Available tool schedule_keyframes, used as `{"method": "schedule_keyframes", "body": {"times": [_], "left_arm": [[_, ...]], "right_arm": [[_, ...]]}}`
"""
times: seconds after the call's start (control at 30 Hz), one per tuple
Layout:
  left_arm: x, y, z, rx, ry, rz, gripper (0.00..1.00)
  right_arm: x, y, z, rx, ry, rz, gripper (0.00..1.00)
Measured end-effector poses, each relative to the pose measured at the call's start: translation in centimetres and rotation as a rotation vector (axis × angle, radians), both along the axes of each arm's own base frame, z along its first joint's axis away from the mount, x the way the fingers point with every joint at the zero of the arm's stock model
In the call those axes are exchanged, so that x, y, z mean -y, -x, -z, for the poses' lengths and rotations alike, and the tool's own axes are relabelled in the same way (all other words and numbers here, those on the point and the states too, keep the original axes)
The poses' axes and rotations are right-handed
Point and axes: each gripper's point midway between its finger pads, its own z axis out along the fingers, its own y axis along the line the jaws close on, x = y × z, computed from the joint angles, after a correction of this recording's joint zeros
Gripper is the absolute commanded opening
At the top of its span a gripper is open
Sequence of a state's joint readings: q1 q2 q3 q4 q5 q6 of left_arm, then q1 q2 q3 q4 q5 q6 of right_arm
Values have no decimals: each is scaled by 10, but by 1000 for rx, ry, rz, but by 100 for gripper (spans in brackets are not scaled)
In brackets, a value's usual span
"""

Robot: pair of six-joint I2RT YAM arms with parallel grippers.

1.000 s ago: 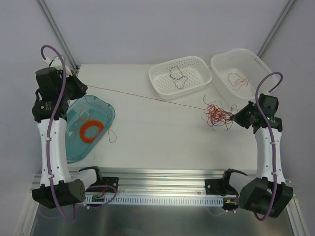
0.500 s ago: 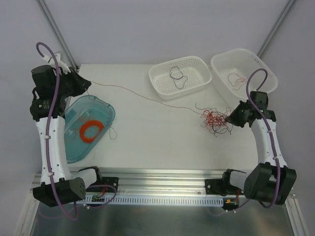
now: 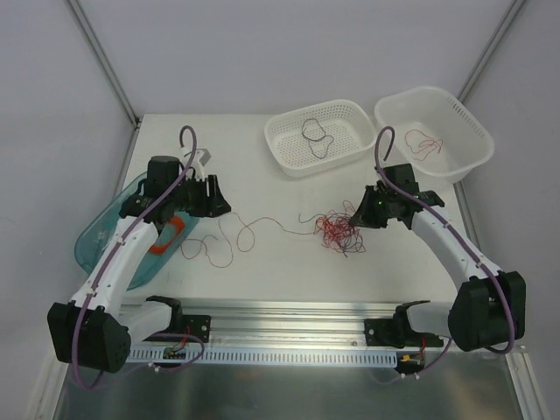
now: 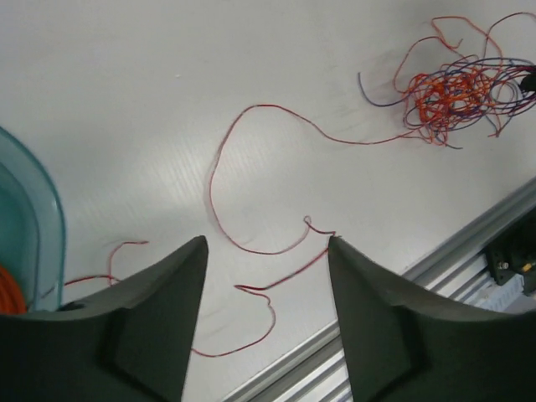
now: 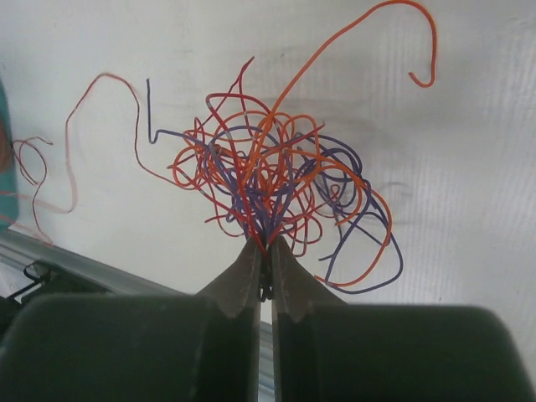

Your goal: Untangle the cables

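The cables hang from my right gripper above the white table as a red and dark tangle (image 3: 335, 229) (image 5: 268, 172) (image 4: 452, 88). One long red strand (image 3: 262, 221) (image 4: 212, 180) trails from the tangle in loose curls toward the left. My right gripper (image 3: 356, 219) (image 5: 264, 244) is shut on the tangle's right side, with several wires pinched between its fingertips. The left gripper (image 3: 219, 203) (image 4: 266, 247) hovers open above the curly end of the red strand; nothing sits between its fingers.
A teal tray (image 3: 94, 243) (image 4: 38, 218) with a flat orange coil (image 3: 168, 236) lies at the left under the left arm. Two white baskets stand at the back, one (image 3: 278, 150) with a dark cable, one (image 3: 477, 131) with a red cable. A metal rail (image 3: 289, 311) runs along the near edge.
The left gripper opened and released the taut red strand, which fell slack on the table. The left arm swung from the back-left corner toward the middle. The right arm carried the tangle leftward.
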State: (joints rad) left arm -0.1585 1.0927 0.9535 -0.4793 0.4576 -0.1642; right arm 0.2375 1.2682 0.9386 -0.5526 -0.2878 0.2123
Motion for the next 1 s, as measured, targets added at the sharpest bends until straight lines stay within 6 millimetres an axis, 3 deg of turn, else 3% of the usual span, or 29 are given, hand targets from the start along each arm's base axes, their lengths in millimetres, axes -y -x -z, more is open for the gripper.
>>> {"method": "schedule_keyframes", "body": {"times": [0.1,0.33,0.53,0.63,0.83,1.0], "left_arm": [[19,2,-4,60,-14,95,84],[89,23,-4,213,-64,439,89],[145,26,19,296,-92,644,84],[167,23,44,312,-118,726,80],[195,26,100,304,-185,864,68],[209,27,122,325,-201,925,58]], "right_arm": [[-8,2,3,-7,-4,-31,4],[-21,3,16,-34,4,-79,4],[-32,6,16,-34,-8,-117,2],[-34,7,15,-34,-18,-124,1],[-39,7,10,-31,-45,-142,1],[-40,9,7,-29,-51,-150,1]]}}
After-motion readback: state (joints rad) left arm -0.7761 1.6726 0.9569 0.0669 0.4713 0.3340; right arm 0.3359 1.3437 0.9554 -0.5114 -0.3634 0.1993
